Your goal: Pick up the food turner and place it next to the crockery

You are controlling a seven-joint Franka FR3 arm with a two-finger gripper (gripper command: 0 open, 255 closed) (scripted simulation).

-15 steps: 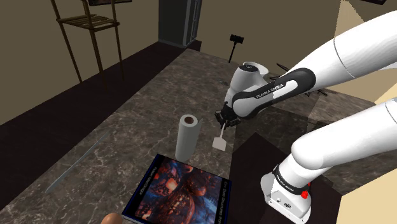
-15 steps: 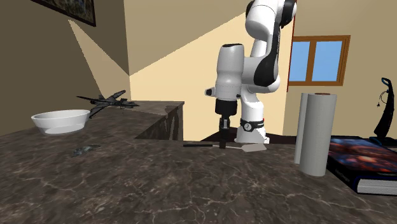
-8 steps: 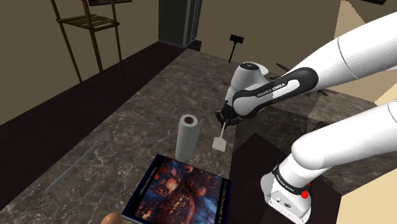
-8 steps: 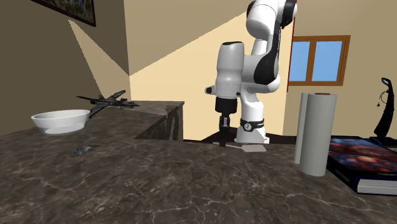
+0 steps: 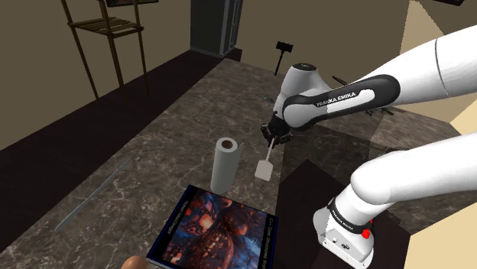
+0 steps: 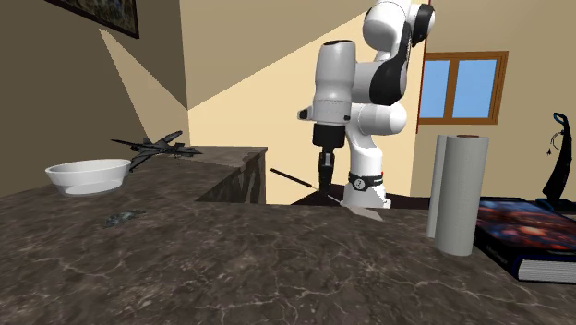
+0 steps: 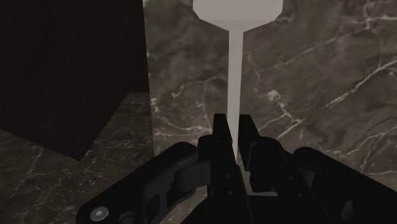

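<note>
The food turner [image 5: 266, 164] is a pale tool with a thin handle and a flat square blade [image 6: 367, 213]. My gripper [image 5: 274, 132] is shut on its handle, above the dark marble counter [image 5: 168, 137]. The turner hangs tilted in the second exterior view, with the handle end [image 6: 277, 173] higher and the blade low near the counter's far edge. In the wrist view the handle [image 7: 233, 76] runs out from between the clasping fingers [image 7: 221, 130] to the blade [image 7: 235, 9]. The crockery, a white bowl [image 6: 89, 175], sits at the second exterior view's left.
A paper towel roll [image 5: 225, 163] stands upright close to the turner, with a large book [image 5: 218, 229] beyond it near the counter's end. A dark model plane [image 6: 153, 146] sits behind the bowl, and a small grey object [image 6: 122, 218] lies in front of it.
The gripper has risen a little with the turner in it. The turner's handle end has swung upward, so it now hangs tilted instead of lying flat.
</note>
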